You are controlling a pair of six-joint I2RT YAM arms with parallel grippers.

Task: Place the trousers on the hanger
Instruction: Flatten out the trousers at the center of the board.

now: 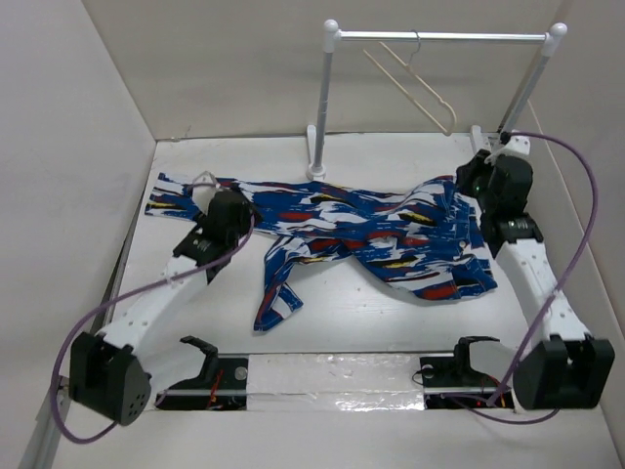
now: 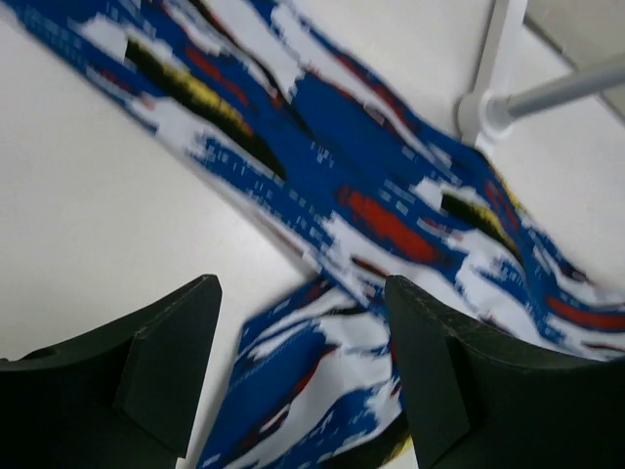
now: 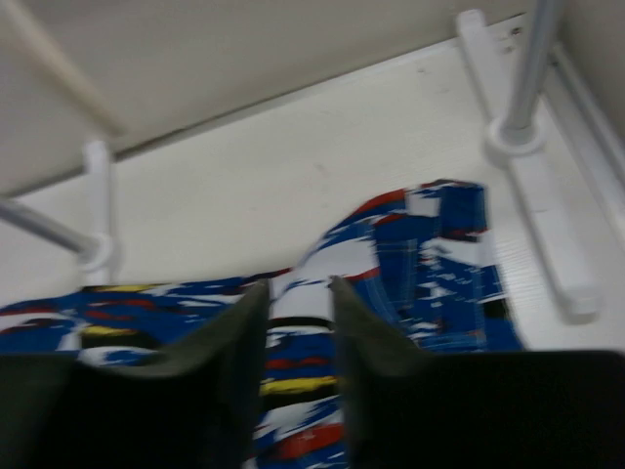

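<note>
The trousers (image 1: 371, 230) lie flat on the tabletop (image 1: 342, 322), long axis running 9 to 3 o'clock, waistband at 3. The left arm (image 1: 166, 288) reaches over a leg at 9 o'clock, left jaws wide open. The right arm (image 1: 532, 264) stretches to the waistband, right jaws narrowly parted. The hanger (image 1: 420, 75) hangs from the rail (image 1: 439, 37) at 1 o'clock.

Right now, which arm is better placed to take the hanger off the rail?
Probably the right. The right gripper sits at the waistband end of the trousers, close to the hanger hanging from the rail. The left gripper is over a leg at the far left.
</note>
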